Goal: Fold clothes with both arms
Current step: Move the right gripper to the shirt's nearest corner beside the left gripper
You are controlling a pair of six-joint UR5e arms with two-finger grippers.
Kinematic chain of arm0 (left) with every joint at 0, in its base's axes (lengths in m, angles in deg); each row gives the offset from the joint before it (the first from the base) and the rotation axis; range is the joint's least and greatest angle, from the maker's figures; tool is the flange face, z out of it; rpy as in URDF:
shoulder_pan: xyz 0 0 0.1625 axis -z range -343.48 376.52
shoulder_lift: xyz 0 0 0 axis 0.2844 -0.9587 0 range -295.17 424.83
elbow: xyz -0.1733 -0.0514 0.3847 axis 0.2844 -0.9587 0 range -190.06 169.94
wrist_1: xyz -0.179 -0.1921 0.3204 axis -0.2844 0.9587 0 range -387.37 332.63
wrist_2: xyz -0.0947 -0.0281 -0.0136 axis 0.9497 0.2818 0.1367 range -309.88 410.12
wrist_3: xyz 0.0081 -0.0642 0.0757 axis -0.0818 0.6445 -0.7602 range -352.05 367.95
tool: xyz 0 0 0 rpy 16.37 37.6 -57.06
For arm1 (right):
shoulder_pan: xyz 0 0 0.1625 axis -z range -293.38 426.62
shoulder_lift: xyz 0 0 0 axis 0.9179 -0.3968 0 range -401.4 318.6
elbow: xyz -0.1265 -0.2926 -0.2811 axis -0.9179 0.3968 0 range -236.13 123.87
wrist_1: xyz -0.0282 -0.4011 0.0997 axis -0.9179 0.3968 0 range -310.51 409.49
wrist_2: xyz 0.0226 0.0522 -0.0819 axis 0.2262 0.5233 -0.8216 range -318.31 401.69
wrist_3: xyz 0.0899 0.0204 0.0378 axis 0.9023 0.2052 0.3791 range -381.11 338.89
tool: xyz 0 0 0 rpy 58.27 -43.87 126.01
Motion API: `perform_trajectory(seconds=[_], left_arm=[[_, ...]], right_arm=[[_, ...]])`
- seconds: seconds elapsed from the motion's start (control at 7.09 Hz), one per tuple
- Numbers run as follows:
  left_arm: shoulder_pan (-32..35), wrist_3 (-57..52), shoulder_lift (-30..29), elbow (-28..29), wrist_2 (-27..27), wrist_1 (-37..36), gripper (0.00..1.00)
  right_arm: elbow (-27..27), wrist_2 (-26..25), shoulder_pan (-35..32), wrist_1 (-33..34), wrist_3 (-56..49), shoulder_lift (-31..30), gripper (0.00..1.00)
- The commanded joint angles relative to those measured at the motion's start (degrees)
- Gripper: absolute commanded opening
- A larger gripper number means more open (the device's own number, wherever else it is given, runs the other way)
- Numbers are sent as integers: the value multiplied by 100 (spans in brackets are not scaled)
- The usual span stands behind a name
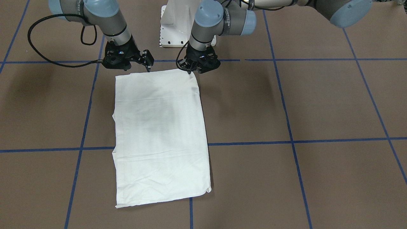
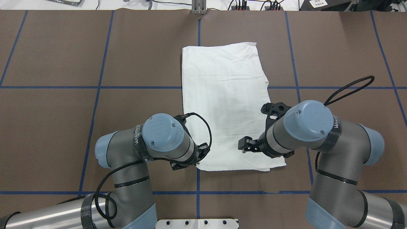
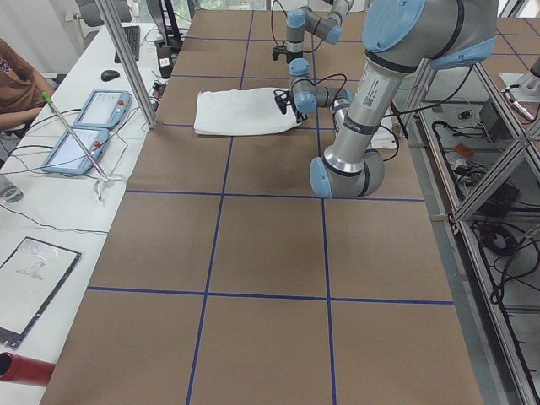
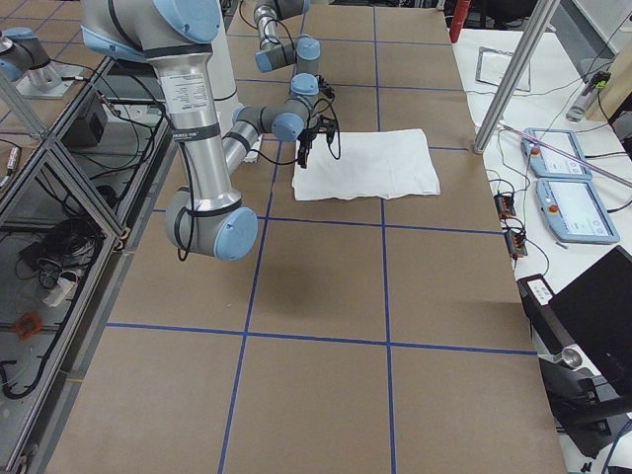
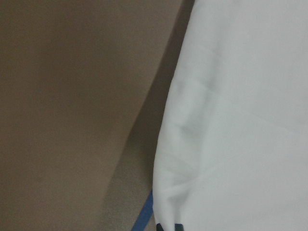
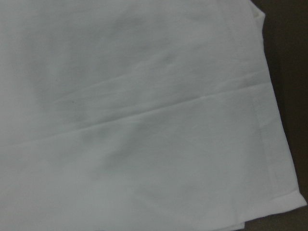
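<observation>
Just over cloth's near edge hang left gripper and right gripper

Left gripper at cloth corner nearest robot, fingertips hidden beneath wrist joint in overhead view; jaws closed on cloth. Right gripper: jaws wide open. Both wrist views blurred, cloth running off frame edges. Seated person cut by left side view's edge.

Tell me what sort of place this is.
Most likely a robotics lab or test cell. The left arm and right arm work over a table gridded with blue tape, and a teach pendant lies on a side bench.
</observation>
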State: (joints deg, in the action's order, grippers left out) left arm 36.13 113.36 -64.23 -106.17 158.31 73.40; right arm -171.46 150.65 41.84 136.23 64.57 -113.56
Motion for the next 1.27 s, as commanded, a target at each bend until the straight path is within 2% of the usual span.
perform_trajectory(seconds=[0.0,0.42,1.13], left_arm=[[43,-125,4,22,-9,4,0],[43,-126,-5,23,-9,13,0],[34,-117,-22,31,-9,39,0]], right_arm=[[421,-365,236,9,1209,175,100],[616,-455,254,53,1565,79,100],[669,-455,438,71,1575,-149,100]])
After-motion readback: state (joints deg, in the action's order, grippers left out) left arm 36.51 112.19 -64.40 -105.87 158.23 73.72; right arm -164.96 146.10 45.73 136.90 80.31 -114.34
